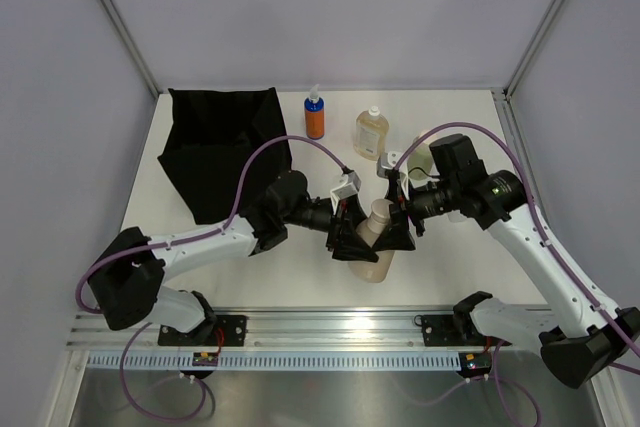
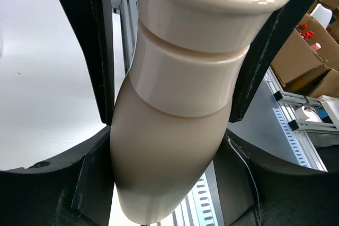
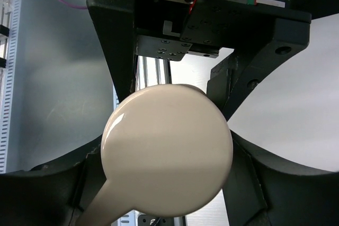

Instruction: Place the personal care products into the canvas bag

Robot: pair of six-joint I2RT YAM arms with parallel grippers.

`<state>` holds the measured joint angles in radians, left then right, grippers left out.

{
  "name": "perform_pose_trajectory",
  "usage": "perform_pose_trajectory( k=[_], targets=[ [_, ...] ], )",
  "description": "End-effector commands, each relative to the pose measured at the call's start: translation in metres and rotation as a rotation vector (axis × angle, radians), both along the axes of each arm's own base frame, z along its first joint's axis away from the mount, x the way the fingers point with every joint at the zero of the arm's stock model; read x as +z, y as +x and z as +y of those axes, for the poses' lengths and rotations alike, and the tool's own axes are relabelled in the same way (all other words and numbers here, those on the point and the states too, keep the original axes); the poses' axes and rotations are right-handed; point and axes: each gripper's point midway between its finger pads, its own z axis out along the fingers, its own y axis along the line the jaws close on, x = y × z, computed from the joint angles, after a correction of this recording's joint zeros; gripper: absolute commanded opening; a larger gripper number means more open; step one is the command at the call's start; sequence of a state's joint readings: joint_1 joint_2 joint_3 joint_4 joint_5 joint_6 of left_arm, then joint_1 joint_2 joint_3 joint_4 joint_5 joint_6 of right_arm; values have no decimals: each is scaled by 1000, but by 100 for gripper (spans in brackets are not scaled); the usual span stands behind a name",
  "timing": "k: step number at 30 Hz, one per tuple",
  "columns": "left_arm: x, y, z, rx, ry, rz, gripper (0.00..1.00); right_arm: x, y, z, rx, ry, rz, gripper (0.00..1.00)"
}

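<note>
A beige bottle with a tan cap hangs above the near middle of the table, held from both sides. My left gripper is shut on its body, and my right gripper is shut on it just under the cap. The black canvas bag stands open at the back left. An orange spray bottle and a clear amber bottle stand at the back. A pale green bottle is partly hidden behind my right arm. The second orange bottle is not in view.
An aluminium rail runs along the near edge by the arm bases. Grey enclosure walls close the back and sides. Cardboard boxes show beyond the table in the left wrist view.
</note>
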<state>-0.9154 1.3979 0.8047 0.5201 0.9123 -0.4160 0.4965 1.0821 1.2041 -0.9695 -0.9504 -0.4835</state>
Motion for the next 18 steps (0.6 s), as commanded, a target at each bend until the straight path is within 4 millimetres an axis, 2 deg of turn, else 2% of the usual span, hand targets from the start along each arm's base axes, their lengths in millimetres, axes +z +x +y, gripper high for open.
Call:
perform_pose_trajectory(
  k=[1,2,3,6,10,11,12,18],
  targets=[
    [27,-19,3,-75,-50,-14,0,40,35,15,-36,116,-218,11],
    [26,-20,5,-74,-43,-8,0,35,38,15,-54,111,-210,17],
    [31,-21,6,-71,-49,-13,0,31,40,14,-66,103,-208,26],
    [34,-22,10,-59,-44,-16,0,21,49,11,-118,71,-209,44],
    [32,-21,12,-43,-32,-12,0,18,51,9,-135,67,-202,56],
    [29,-21,13,-40,-19,-2,0,18,51,9,-141,69,-200,62],
    [30,-22,14,-37,-19,-4,0,19,52,8,-146,71,-204,74],
    [28,-24,20,-24,-6,-4,0,21,59,6,-182,64,-220,85]
  ],
)
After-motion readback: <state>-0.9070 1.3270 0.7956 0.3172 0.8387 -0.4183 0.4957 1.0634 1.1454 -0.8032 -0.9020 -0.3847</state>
